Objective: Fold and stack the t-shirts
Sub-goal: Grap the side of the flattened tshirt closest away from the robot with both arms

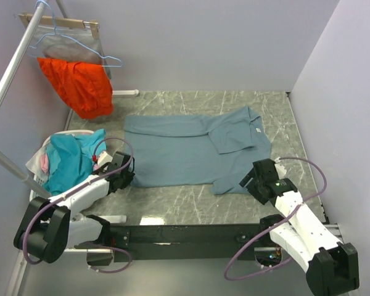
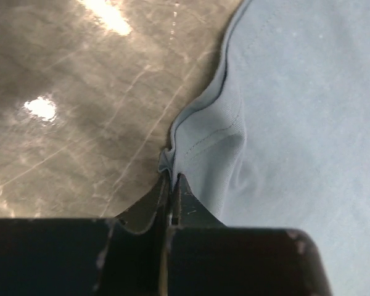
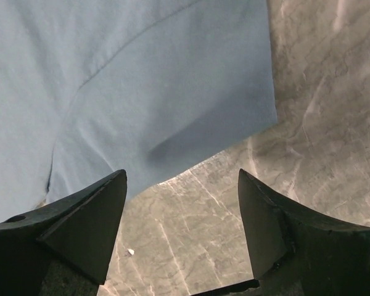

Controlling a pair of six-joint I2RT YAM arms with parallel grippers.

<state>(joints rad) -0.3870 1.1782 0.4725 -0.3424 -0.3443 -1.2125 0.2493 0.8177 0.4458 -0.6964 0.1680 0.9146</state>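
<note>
A large slate-blue t-shirt [image 1: 185, 148] lies spread on the marble table, one sleeve folded in, its white neck label [image 1: 256, 129] at the right. My left gripper [image 1: 124, 177] is shut on the shirt's near-left hem corner [image 2: 172, 161], pinching a fold of cloth between its fingers [image 2: 180, 188]. My right gripper [image 1: 249, 182] is open and empty just off the shirt's near-right sleeve edge [image 3: 172, 105]; bare table shows between its fingertips [image 3: 114, 203].
A pile of teal and pink garments [image 1: 68, 160] sits in a basket at the left. An orange garment [image 1: 79, 86] and a blue hanger [image 1: 74, 46] hang on a rack at the back left. White walls close in the table [image 1: 191, 200] at back and right.
</note>
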